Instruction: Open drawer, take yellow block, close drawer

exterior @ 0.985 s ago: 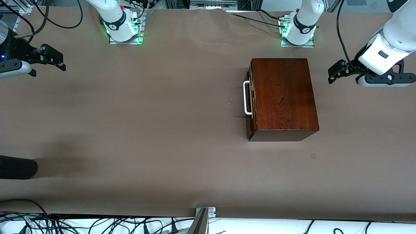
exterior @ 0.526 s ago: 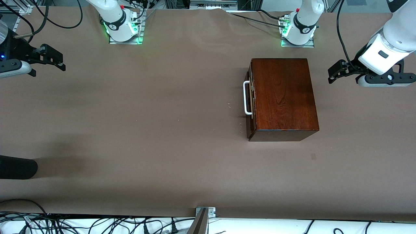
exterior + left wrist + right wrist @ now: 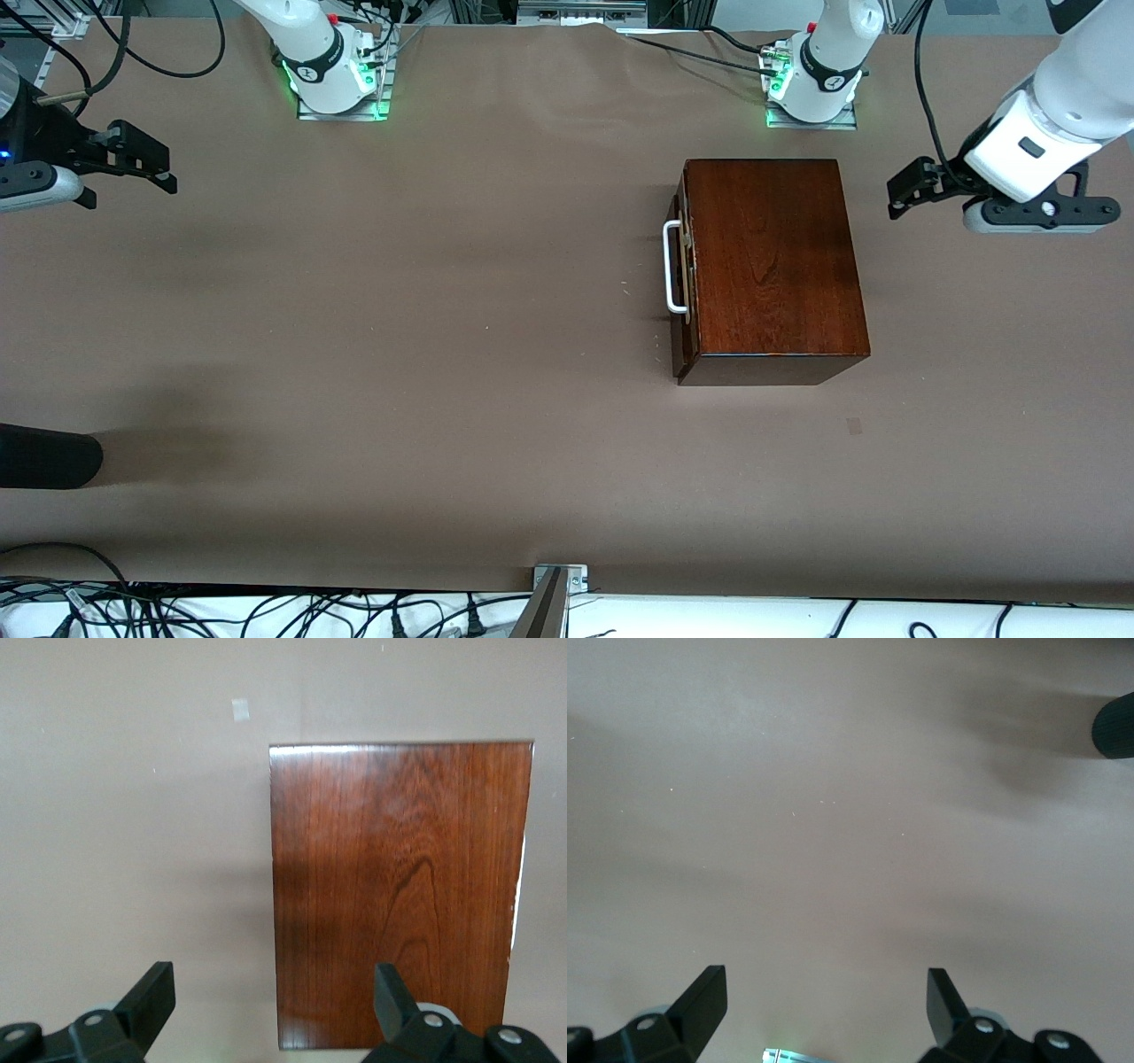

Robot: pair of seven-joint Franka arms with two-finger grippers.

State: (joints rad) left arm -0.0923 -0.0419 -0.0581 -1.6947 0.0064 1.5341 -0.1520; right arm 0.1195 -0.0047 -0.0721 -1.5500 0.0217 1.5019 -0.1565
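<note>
The wooden box (image 3: 769, 266) sits on the brown table (image 3: 399, 354) toward the left arm's end, its drawer (image 3: 680, 266) pushed in, with only a slim gap showing along the front. The white handle (image 3: 673, 268) on the drawer front faces the right arm's end of the table. The yellow block is not visible in any view.

The left gripper (image 3: 908, 188) hangs in the air over bare table just beside the box, off the box's closed end, so the whole box lies between it and the handle. Its fingers (image 3: 151, 997) stand wide apart and hold nothing. In the left wrist view the box top (image 3: 399, 886) fills the space ahead of the fingers, one finger over the tabletop and the other over the box edge.

The right gripper (image 3: 142, 159) waits at the right arm's end of the table, well apart from the box, over bare table. Its fingers (image 3: 704, 997) are also spread and empty. A dark rounded object (image 3: 44, 455) lies at the table edge, nearer to the front camera than this gripper.
</note>
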